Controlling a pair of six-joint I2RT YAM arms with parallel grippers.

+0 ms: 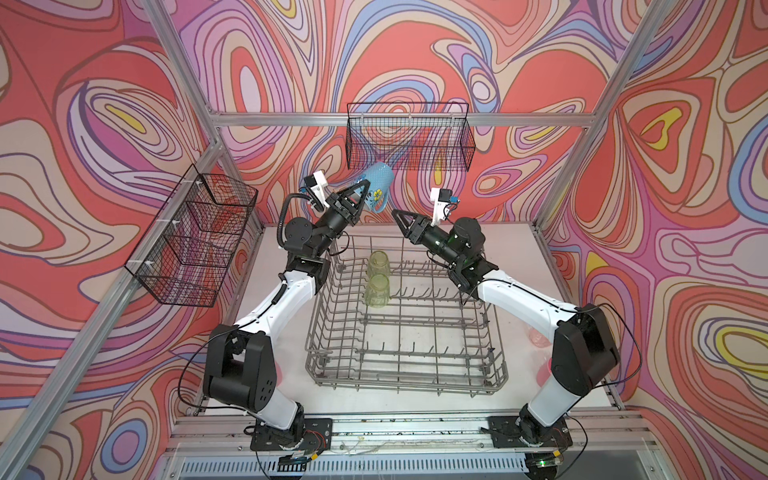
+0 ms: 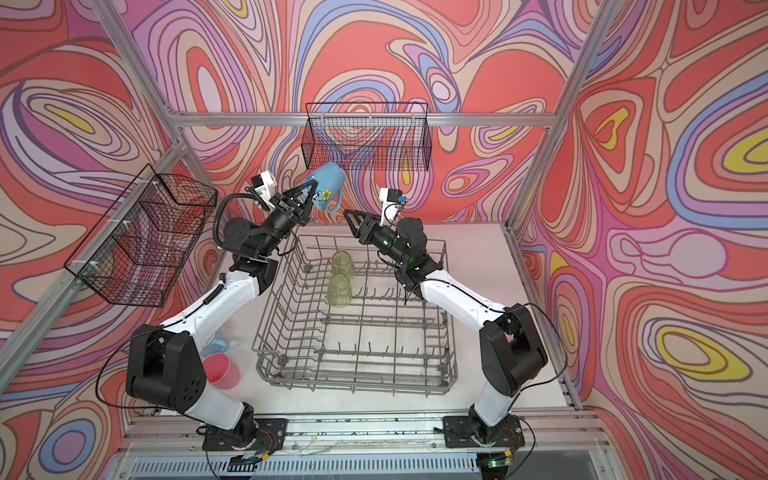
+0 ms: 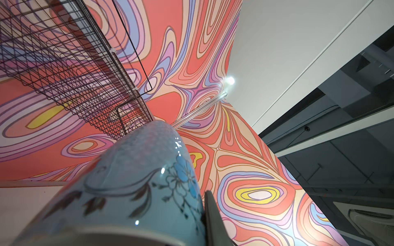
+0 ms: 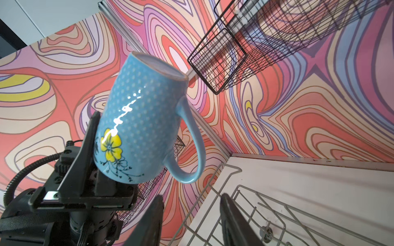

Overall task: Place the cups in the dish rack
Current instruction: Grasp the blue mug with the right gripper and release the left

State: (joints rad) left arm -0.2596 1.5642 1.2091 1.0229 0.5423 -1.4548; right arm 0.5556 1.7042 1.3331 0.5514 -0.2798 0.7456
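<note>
Right wrist view: the blue mug [image 4: 140,127] is pinched at its mouth end by my left gripper [image 1: 360,193] and tilted base-up over the dish rack's [image 1: 405,384] far edge. Its handle points toward my right gripper [image 4: 190,197], which is spread and empty, just beside the mug and lower.

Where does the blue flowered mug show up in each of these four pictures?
In a top view: the blue mug sits upper middle, just below the black wire basket on the back wall.
In a top view: the mug, same spot below that basket.
Left wrist view: the mug fills the foreground, very close.
Right wrist view: whole mug, handle and yellow flower showing.
Shared landmark: the black wire basket, in all four.
</note>
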